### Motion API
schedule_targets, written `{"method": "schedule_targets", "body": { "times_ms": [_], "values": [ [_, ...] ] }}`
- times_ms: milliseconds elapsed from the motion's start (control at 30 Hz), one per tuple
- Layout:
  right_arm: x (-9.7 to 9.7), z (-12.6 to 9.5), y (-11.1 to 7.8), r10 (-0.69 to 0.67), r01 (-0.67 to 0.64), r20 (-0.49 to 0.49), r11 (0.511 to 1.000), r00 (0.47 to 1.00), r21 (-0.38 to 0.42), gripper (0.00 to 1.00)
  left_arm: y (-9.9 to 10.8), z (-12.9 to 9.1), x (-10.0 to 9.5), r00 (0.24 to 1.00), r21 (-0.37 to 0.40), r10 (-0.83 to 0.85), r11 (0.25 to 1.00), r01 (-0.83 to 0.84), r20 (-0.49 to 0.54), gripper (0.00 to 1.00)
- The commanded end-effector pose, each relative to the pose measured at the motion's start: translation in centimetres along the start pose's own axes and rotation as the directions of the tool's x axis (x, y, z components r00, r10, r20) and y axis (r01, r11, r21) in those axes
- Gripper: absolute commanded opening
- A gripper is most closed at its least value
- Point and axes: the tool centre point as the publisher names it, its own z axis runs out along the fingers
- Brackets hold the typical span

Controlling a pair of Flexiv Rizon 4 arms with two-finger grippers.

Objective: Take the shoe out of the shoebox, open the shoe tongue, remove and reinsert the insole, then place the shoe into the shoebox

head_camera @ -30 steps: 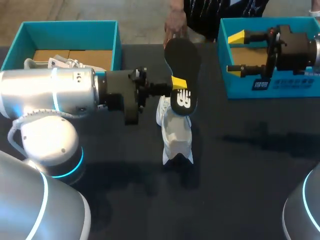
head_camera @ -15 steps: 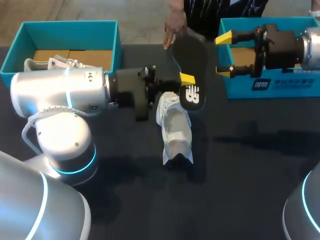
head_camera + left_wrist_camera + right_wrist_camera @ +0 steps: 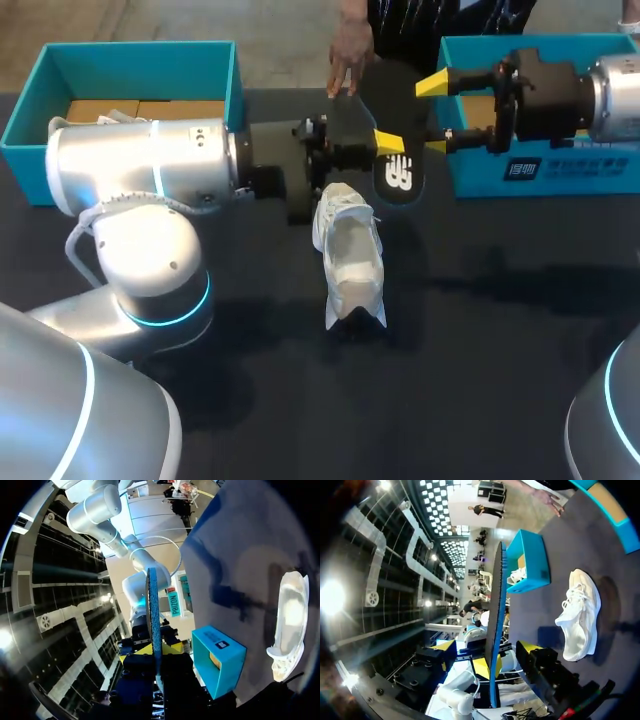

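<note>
Head view: the left gripper (image 3: pixel 385 146) is clamped on the black insole (image 3: pixel 398 100) near the white shoe (image 3: pixel 350 250), which is laid on the table (image 3: pixel 500 330). Left wrist view: the insole (image 3: pixel 152 605) is pinched edge-on. Right wrist view: the right gripper (image 3: pixel 486 649) is spread, with the insole (image 3: pixel 497 600) between its fingers; another shoe (image 3: pixel 518 575) is kept in a teal box (image 3: pixel 538 555).

Second shoe (image 3: pixel 72 124) in left shoebox (image 3: pixel 140 55), mostly behind left arm (image 3: pixel 140 170)
</note>
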Motion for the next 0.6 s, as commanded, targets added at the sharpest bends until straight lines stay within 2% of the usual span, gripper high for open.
{"method": "schedule_targets", "body": {
  "times_ms": [33, 133, 267, 333, 400, 600],
  "values": [
    [-0.26, 0.85, 0.40, 0.000, 0.000, -0.003, 1.000, 1.000, 0.002, 0.49, -0.13, 0.96, 0.15, 1.000, -0.004, 0.002, 1.000, -0.002, 0.009, 0.00],
    [-0.34, 0.89, 0.42, 0.000, 0.000, -0.008, 1.000, 1.000, 0.002, 0.44, -0.22, 1.20, 0.15, 1.000, -0.001, 0.002, 1.000, -0.002, 0.013, 0.00],
    [-0.48, 0.84, 0.42, 0.000, 0.000, -0.011, 1.000, 1.000, -0.003, 0.30, -0.25, 1.35, 0.03, 1.000, -0.003, 0.002, 1.000, -0.002, 0.019, 0.00],
    [-0.54, 0.80, 0.43, 0.000, -0.001, -0.010, 1.000, 1.000, -0.005, 0.20, -0.25, 1.36, -0.04, 1.000, -0.004, 0.003, 1.000, -0.003, 0.020, 0.00],
    [-0.57, 0.79, 0.44, 0.000, 0.000, -0.008, 1.000, 1.000, -0.007, 0.00, -0.26, 1.35, -0.08, 1.000, -0.003, 0.004, 1.000, -0.004, 0.021, 0.00],
    [-0.71, 0.78, 0.62, -0.006, 0.006, 0.004, 1.000, 1.000, -0.009, 0.00, -0.39, 1.19, 0.02, 1.000, 0.000, 0.009, 1.000, -0.009, 0.014, 0.00]
  ]
}}
